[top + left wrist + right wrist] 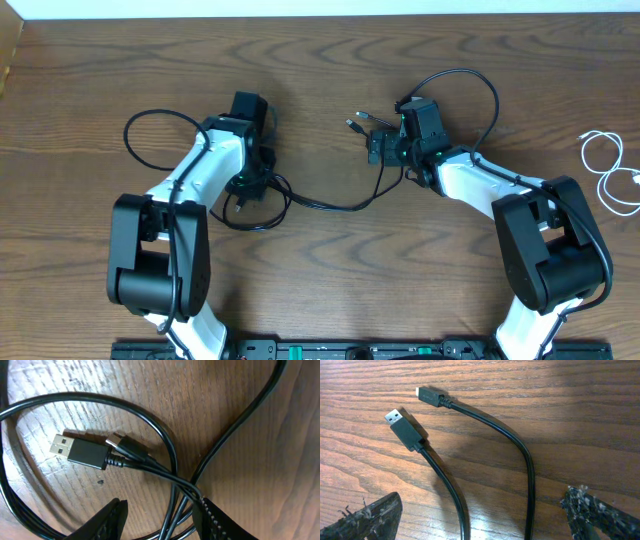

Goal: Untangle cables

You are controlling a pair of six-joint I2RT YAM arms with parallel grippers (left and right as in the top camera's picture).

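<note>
1. The left gripper (160, 522) stands with its jaws parted over a knot of black cables (165, 467). Several strands run up between its fingers (107, 520), with bare wood beside them and nothing pinched.
2. In that wrist view a USB-A plug (80, 451) lies at 9 o'clock of the knot. A small plug (122, 440) sits just beside it at its 2 o'clock, and a loop rings both.
3. From overhead, the black cables coil toward 8 o'clock of the middle of the table (320, 60) — two strands sweep off toward 3 o'clock, to the right arm.
4. The right gripper (482, 510) gapes wide and holds nothing. Two black ends lie between its fingers, a second USB-A plug (402, 427) at 11 o'clock and a second small plug (430, 396) near 12.
5. The white cable (610, 170) lies looped at the table's 3 o'clock edge — close beside the right arm.
</note>
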